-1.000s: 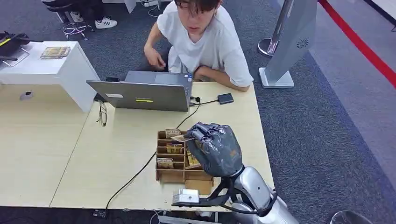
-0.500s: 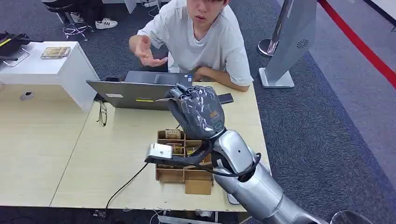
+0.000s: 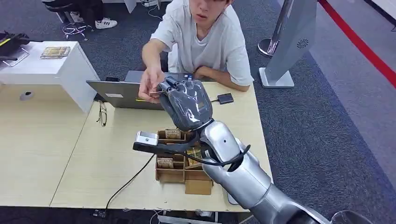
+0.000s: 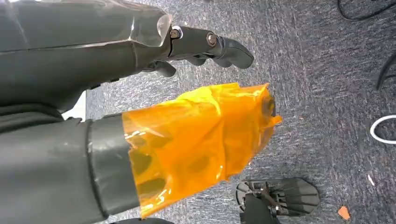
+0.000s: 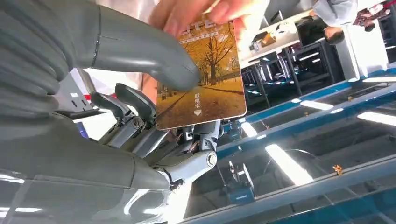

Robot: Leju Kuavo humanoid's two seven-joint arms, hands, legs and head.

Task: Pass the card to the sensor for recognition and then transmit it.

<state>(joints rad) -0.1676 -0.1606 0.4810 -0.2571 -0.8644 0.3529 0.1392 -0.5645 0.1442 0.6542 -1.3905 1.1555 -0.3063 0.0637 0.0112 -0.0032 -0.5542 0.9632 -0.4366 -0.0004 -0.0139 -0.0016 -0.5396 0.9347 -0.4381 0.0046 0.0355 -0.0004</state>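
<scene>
My right hand (image 3: 187, 106) is raised above the table, in front of the laptop (image 3: 119, 94). It pinches a card (image 3: 156, 92) between thumb and fingers. In the right wrist view the card (image 5: 201, 77) shows an autumn tree picture, and my thumb (image 5: 140, 51) presses on its face. A person's hand (image 3: 149, 83) grips the far end of the same card, their fingers (image 5: 196, 11) over its edge. The small black sensor (image 3: 225, 98) lies on the table to the right of my hand, on a cable. My left hand (image 4: 187, 93) hangs over the grey floor and holds nothing; orange film wraps its thumb.
A cardboard card box (image 3: 173, 173) with several cards stands below my right forearm. Glasses (image 3: 102, 114) lie left of the laptop, and a black cable (image 3: 135, 175) runs across the wooden table (image 3: 60, 154). The person sits across the table. A white cabinet (image 3: 56, 70) stands at the far left.
My right hand rose from the card box with the card and moved toward the person. The person's hand came down and took hold of the card's far end.
</scene>
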